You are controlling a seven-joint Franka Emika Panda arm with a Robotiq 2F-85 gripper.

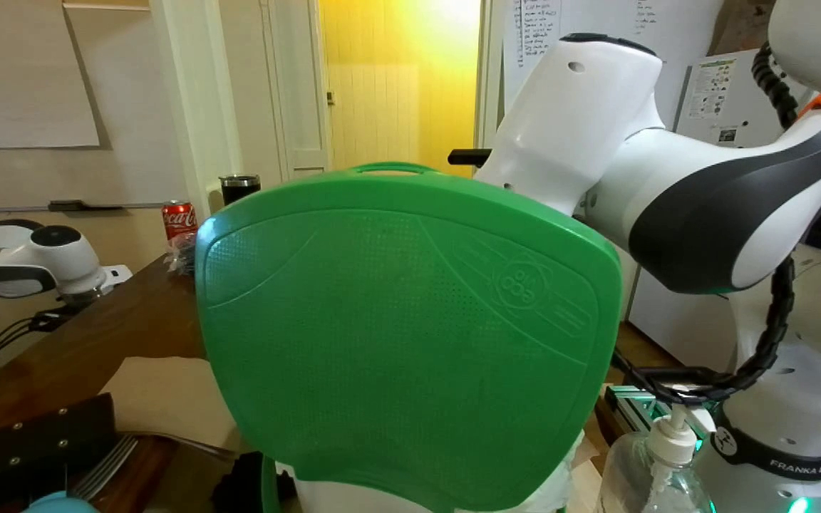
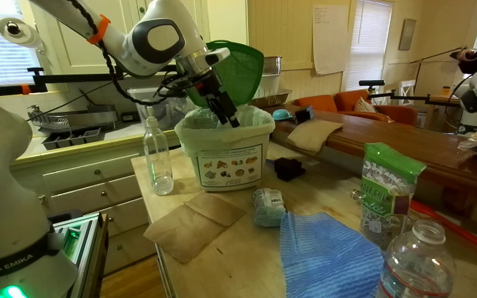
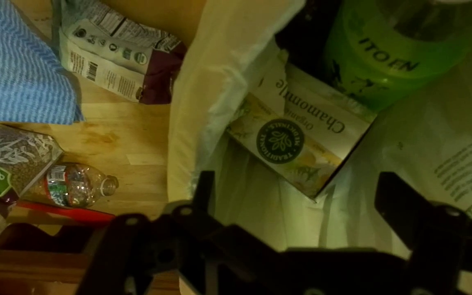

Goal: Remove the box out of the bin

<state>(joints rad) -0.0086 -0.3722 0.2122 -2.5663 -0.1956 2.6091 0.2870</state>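
The bin is white below, with a green lid standing open; it shows in both exterior views. A pale liner covers its rim, also in the wrist view. The box is a light chamomile tea box lying inside the bin, beside a green bottle. The box is hidden in both exterior views. My gripper points down over the bin's opening, its fingertips near the front rim. In the wrist view the gripper is open, fingers wide apart, nothing between them; the box lies beyond the fingertips.
The raised lid stands behind the arm. A clear pump bottle stands beside the bin. Brown paper, a wrapped bundle, a blue cloth, a lentil bag and a clear plastic bottle are on the table.
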